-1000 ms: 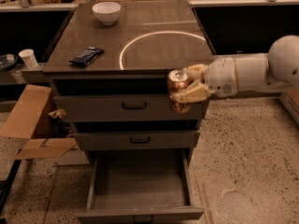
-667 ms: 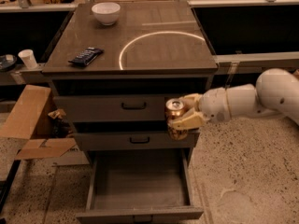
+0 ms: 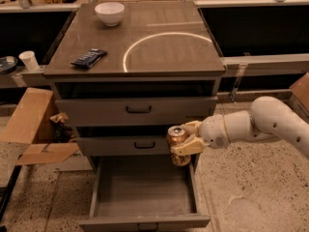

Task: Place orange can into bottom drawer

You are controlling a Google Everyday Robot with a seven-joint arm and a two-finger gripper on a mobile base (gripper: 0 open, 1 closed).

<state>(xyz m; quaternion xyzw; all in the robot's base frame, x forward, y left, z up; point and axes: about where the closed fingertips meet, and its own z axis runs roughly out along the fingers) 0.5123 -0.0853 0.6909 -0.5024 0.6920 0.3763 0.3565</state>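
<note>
The orange can, orange-brown and gold with a silver top, is upright in my gripper. The gripper's fingers are shut around the can's side. The arm reaches in from the right. The can hangs in front of the middle drawer's right end, above the right rear part of the bottom drawer. The bottom drawer is pulled out, a wide grey box with a bare flat floor.
Two shallower grey drawers with black handles are above, closed. On the cabinet top stand a white bowl and a dark packet. An open cardboard box lies on the floor at the left. A white cup sits at far left.
The gripper has moved down with the can, from the level of the top drawer to the level of the middle drawer, just above the open bottom drawer.
</note>
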